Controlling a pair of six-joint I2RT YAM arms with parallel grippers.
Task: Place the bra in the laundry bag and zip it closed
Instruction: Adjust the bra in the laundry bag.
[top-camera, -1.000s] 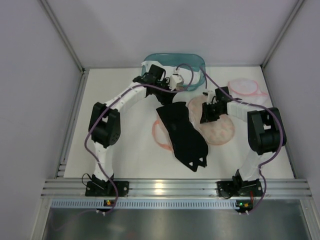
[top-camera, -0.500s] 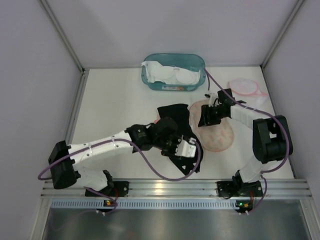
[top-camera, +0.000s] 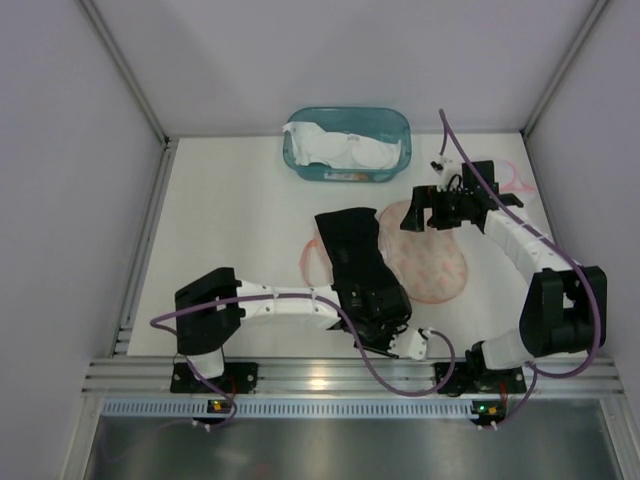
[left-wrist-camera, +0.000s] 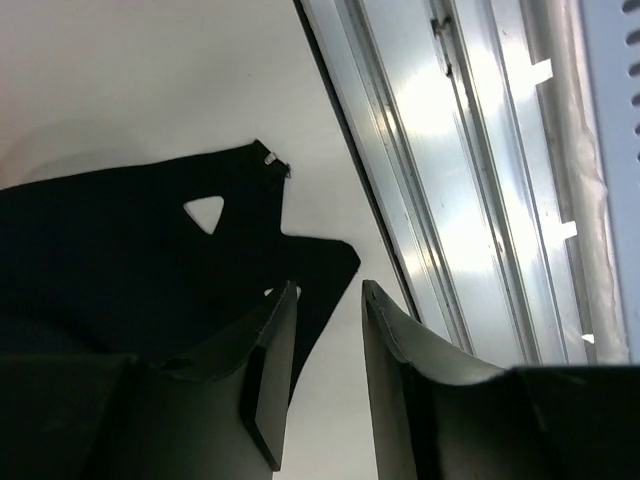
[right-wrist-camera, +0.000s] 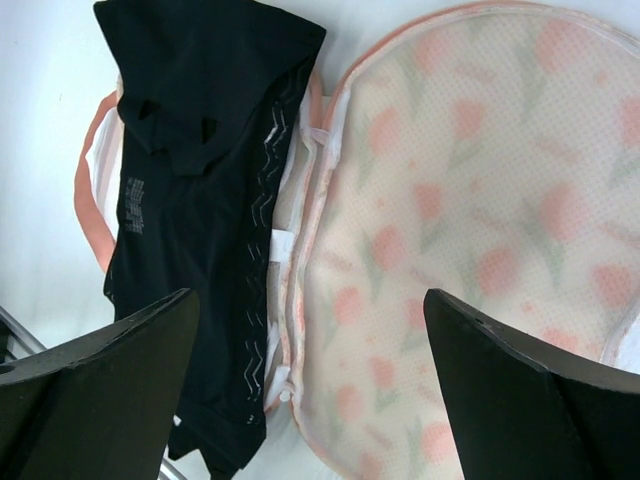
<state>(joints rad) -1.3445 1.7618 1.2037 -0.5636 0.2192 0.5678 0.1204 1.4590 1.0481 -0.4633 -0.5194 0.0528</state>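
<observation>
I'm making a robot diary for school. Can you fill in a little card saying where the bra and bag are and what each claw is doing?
bra: black, lying flat across the open bag's left half, near end sticking past it
laundry bag: pink flowery mesh, spread open, not zipped
left gripper: low by the bra's near tip, jaws slightly apart, holding nothing
right gripper: above the bag, jaws wide, empty
basket: teal, at the back, white clothes inside

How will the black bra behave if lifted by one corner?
Probably floppy: the black bra lies flat with folds, so it should drape. Likely light: thin fabric. Its cut-out edge could snag the left end effector.
</observation>
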